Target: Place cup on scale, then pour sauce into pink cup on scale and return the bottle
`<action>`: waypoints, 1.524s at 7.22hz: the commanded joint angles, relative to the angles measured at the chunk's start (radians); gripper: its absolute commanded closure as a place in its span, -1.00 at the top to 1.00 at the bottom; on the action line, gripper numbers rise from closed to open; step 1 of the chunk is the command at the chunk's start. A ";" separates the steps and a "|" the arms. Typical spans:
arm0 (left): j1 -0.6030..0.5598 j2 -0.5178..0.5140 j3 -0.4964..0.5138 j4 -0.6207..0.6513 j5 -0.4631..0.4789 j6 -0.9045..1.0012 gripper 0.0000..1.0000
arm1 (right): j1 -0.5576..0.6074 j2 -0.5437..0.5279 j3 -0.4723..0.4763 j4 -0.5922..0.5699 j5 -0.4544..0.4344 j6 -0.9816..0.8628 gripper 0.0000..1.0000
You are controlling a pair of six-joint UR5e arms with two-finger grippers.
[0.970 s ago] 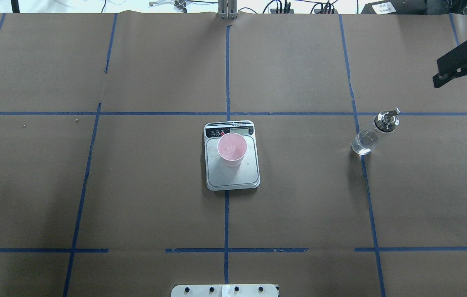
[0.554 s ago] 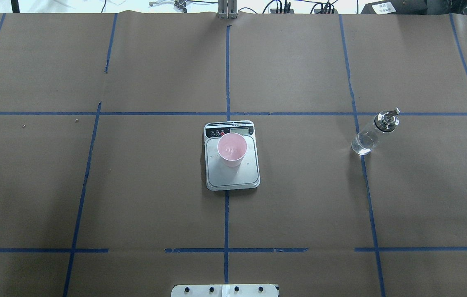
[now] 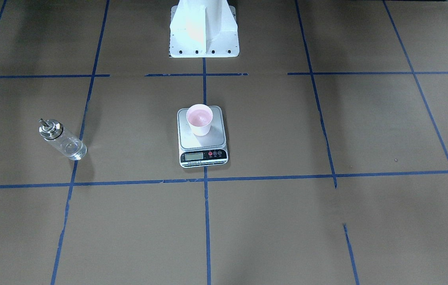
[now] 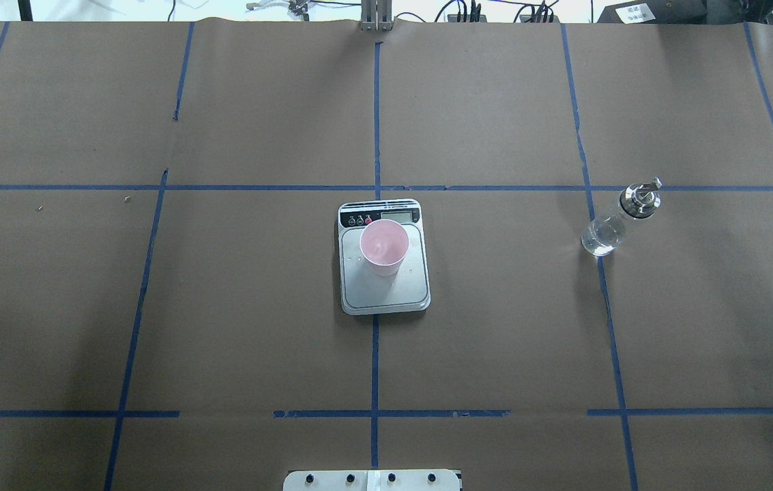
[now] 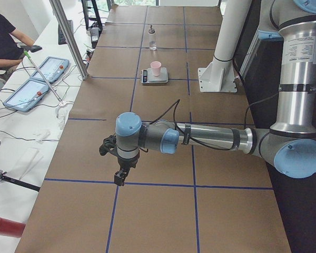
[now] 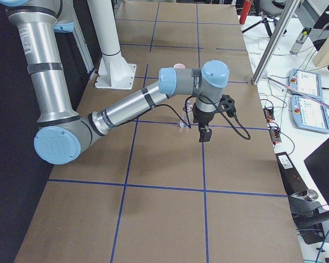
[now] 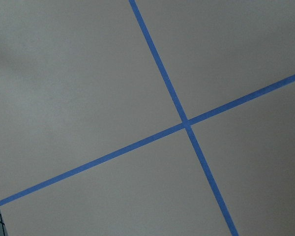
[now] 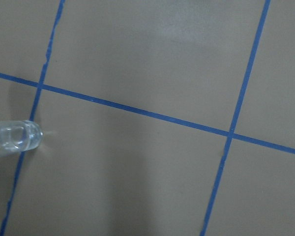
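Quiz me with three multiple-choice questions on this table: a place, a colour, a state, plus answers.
1. Where is the small pale pink tapered cup? A on bare paper; B on the white rectangular kitchen scale; C on the floor.
2. What colour are the tape lines? A red; B yellow; C blue.
3. How is the clear glass bottle with a silver collar? A lying flat; B standing upright; C being poured.
Answers: B, it sits on the steel platform; C, the grid is blue; B, it rests on its base.
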 commanded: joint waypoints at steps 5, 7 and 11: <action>-0.006 0.022 0.068 0.084 -0.077 0.002 1.00 | 0.006 -0.153 -0.286 0.442 -0.009 0.074 1.00; -0.006 0.017 0.068 0.090 -0.077 0.002 1.00 | 0.006 -0.146 -0.282 0.445 -0.011 0.157 1.00; -0.007 0.015 0.074 0.089 -0.077 -0.013 1.00 | 0.006 -0.146 -0.280 0.445 -0.012 0.159 1.00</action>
